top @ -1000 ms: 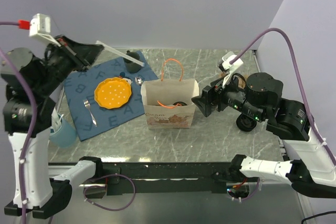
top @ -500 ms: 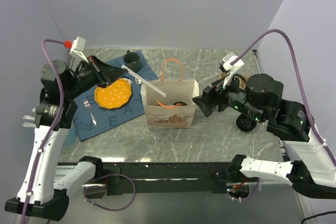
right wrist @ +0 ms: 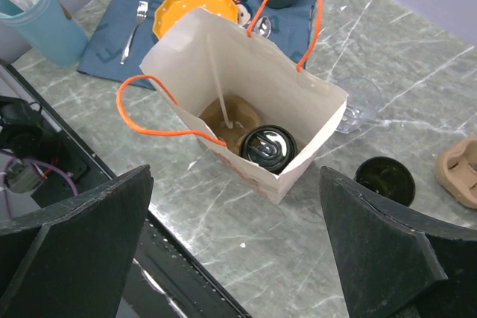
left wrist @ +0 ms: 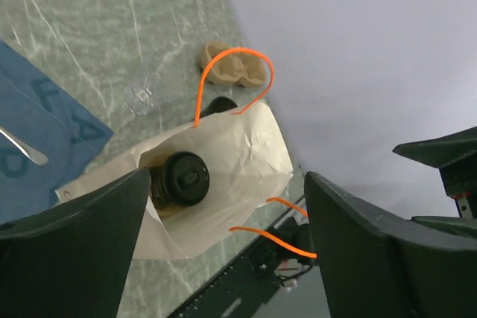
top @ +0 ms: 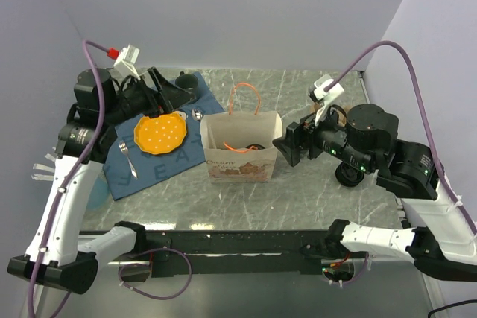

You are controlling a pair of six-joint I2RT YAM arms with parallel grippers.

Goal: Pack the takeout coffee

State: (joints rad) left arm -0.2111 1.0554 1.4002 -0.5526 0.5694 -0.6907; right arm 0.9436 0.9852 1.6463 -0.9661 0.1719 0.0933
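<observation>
bag [right wrist: 246, 102]: centre, lidded cup [right wrist: 268, 147] inside
left gripper [left wrist: 227, 180]: released, empty
right gripper [right wrist: 237, 176]: spread wide, empty
tip: grasp lidless cup [right wrist: 384, 179], lower right, keep upright

The left arm has swung in from the far left, so the left gripper [top: 168, 88] now hangs over the far end of the mat [top: 149, 165], left of the bag [top: 240, 156]. Its jaws, shut on a straw a moment ago, now stand apart and empty. The straw [right wrist: 218, 83] now leans inside the bag.
</observation>
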